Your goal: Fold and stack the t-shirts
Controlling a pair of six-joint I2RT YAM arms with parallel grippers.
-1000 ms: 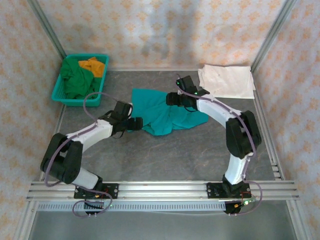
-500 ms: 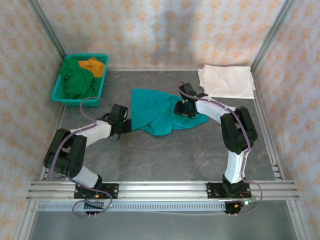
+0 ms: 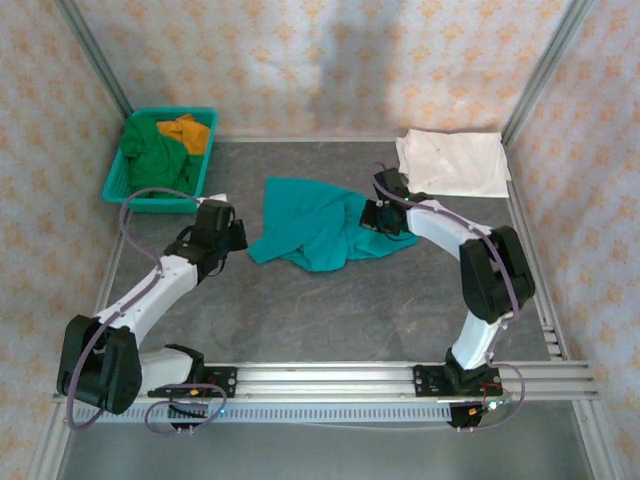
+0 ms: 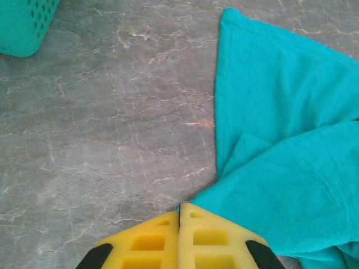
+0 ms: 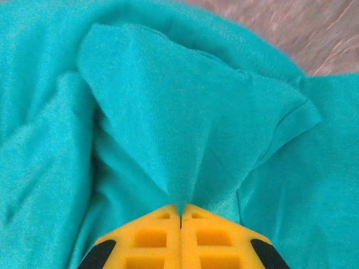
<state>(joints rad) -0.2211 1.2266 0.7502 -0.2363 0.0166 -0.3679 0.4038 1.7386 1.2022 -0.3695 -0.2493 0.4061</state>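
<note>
Teal shirt (image 3: 315,228) lies rumpled on the table (image 3: 320,315); left claw (image 4: 179,208) is pressed together just off its left corner, right claw (image 5: 180,208) pinches a raised fold

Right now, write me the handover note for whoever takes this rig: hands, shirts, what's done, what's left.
Left hand: shut at the near-left corner of the teal t-shirt; not holding it.
Right hand: shut on a bunched fold of that shirt.
Shirts: teal crumpled mid-table; white t-shirt looks folded, far right; dark green t-shirt and orange t-shirt in the basket, far left.
Done: the white one, apparently.
Left: spread, fold, stack the teal one, then the basket's two.
</note>
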